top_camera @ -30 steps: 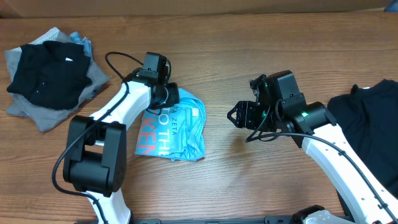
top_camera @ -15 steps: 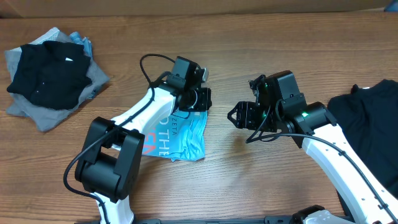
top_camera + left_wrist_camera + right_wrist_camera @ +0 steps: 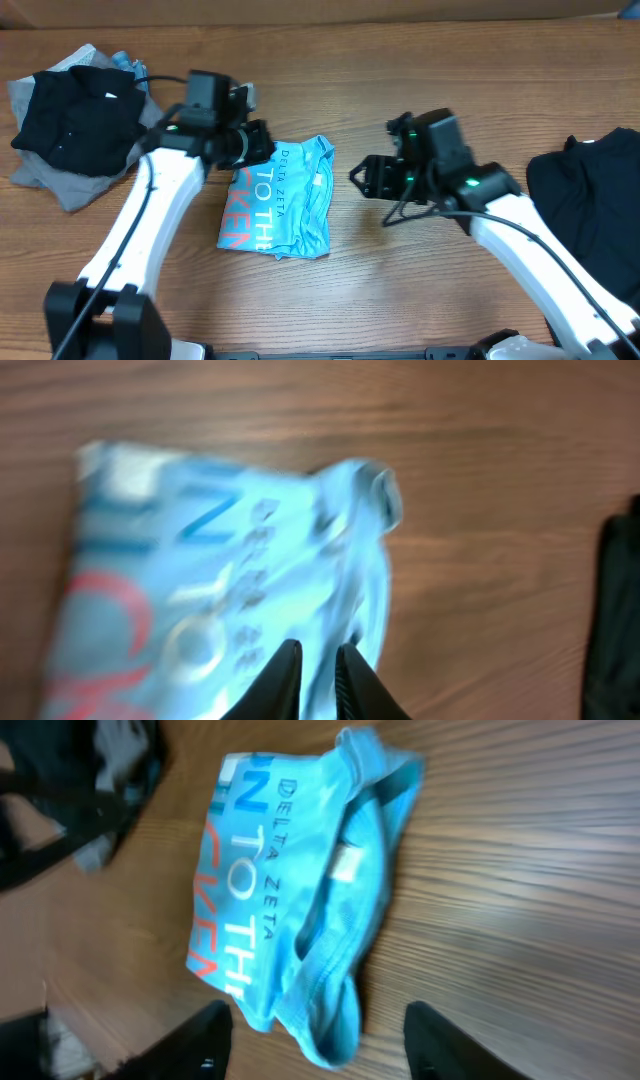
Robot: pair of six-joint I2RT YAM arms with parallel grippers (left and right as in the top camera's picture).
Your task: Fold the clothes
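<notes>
Jaws of the left gripper [image 3: 317,660]: a narrow slit apart, with no cloth seen clamped between them. Dark fingers [image 3: 285,682] nearly parallel; wrist view blurred. Positioned at the upper left edge of the light blue T-shirt [image 3: 285,200]; contact with the cloth not determinable.

Jaws of the right gripper [image 3: 315,1020]: wide apart, empty. Pointed toward the right side of the light blue T-shirt, apart from it, with bare wood between.

Light blue T-shirt: folded into a rough rectangle, flat on the wooden table [image 3: 400,80], near the middle, between the two grippers. Lettering side up: "DELTA ZETA" in small dark print, larger pale letters "TO THE" beside it, pink letters along the left edge. Collar opening and a small label [image 3: 345,863] exposed on the right half. Loose edges bunched at the lower right corner.

Pile of garments [image 3: 75,130]: far left part of the table, well apart from the folded shirt. Black garment [image 3: 70,110] on top, grey garment [image 3: 70,190] beneath, a scrap of blue cloth showing at the back.

Second black garment [image 3: 590,210]: spread at the right edge of the table, partly cut off by the frame, beside the right arm.

Surface: brown wood, grain running left to right, matte finish. Tan band [image 3: 300,8] along the far edge; nothing more of the room in view.
</notes>
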